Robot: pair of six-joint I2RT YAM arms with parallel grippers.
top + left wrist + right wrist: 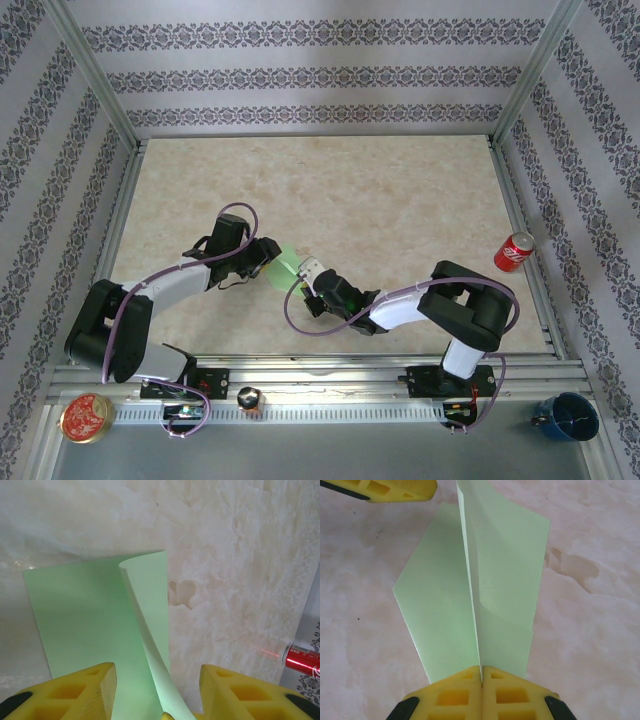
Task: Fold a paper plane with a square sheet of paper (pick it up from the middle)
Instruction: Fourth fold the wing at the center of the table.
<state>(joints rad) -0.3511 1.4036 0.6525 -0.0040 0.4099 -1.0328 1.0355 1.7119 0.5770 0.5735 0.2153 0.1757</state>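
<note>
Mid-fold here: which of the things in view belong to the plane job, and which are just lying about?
Job:
- paper
- right gripper, shut on the paper
- left gripper, open, the paper's curl ahead of its fingers

Lying about:
- red can, right side of the table
- blue mug, near right corner
- round tin, near left corner

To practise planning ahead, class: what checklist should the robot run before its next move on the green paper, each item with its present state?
1. Right end effector shut on the paper sheet: ok.
2. Left end effector open, one finger each side of the sheet: not ok, open but the sheet is still ahead of the fingers.
3. Fold pressed flat: not ok, one flap stands curled.
4. Edges matched: cannot tell.
5. Soda can apart from the sheet: ok.
</note>
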